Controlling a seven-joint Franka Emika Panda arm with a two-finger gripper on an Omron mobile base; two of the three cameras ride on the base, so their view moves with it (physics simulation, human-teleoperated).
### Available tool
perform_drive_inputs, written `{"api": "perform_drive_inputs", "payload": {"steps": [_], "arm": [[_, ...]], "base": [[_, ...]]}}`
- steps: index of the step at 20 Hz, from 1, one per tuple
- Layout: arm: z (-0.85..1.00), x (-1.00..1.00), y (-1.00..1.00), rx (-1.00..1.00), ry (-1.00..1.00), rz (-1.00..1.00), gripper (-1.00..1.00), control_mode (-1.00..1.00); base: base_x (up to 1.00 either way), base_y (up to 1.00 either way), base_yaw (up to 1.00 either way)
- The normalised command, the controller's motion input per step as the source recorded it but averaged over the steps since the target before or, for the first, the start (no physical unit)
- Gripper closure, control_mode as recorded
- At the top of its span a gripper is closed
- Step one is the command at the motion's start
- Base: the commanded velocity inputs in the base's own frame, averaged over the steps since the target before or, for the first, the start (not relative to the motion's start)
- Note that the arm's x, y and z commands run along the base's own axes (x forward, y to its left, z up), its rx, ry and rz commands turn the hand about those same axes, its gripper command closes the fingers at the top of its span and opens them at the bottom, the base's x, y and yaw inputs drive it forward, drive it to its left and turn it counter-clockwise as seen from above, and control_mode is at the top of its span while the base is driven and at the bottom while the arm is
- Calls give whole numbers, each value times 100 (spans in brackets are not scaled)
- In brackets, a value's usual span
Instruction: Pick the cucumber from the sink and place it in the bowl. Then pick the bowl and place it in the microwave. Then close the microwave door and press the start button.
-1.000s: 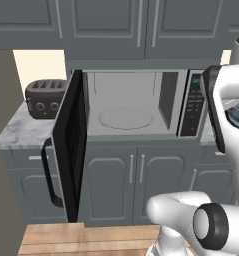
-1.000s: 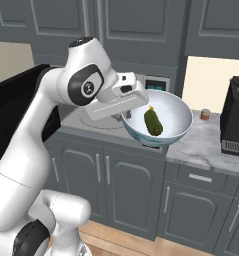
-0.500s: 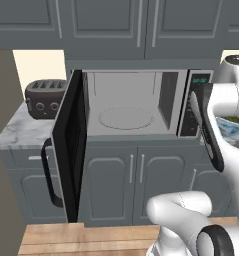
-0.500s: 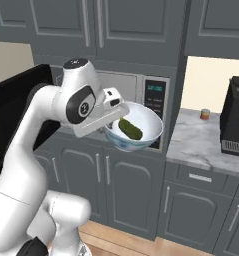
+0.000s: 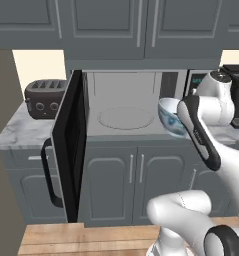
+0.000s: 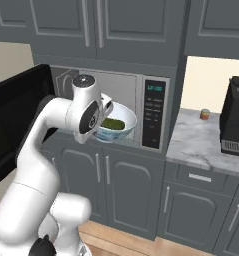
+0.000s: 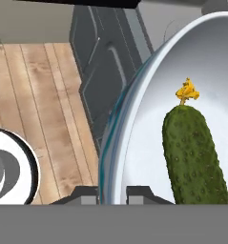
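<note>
My gripper [image 7: 112, 193] is clamped on the rim of the bowl [image 7: 134, 143], one finger tip on the outside of the wall and the other on the inside, the rim running up between them. I carry the bowl [image 6: 115, 125] in the air, right at the open front of the microwave [image 5: 131, 107], at its right-hand side, just beside the control panel [image 6: 153, 114]. The bowl [image 5: 171, 117] hangs a little above the microwave's floor; whether it is past the front edge I cannot tell.

The cucumber [image 7: 194, 155] lies inside the bowl on its pale interior, dark bumpy green with a small yellow tip at one end. From the right base view the cucumber [image 6: 113, 123] shows as a green shape low in the bowl.

The microwave door [image 5: 71, 150] stands wide open to the left of the microwave, its dark bar handle [image 5: 48, 175] facing out. The glass turntable [image 5: 125, 118] sits on the microwave's floor, to the left of the bowl.
</note>
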Motion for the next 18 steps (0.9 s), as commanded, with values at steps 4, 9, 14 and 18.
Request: {"api": "perform_drive_inputs", "payload": {"steps": [4,9,14,18], "arm": [[-20,98,74,-6,1,37,100,-100],[-37,88,64,-13,0,42,100,-100],[-6,100,3,-11,0,30,100,-100],[-5,100,0,-11,0,24,100,-100]], "base": [[0,0,0],[0,0,0],[0,0,0],[0,0,0]]}}
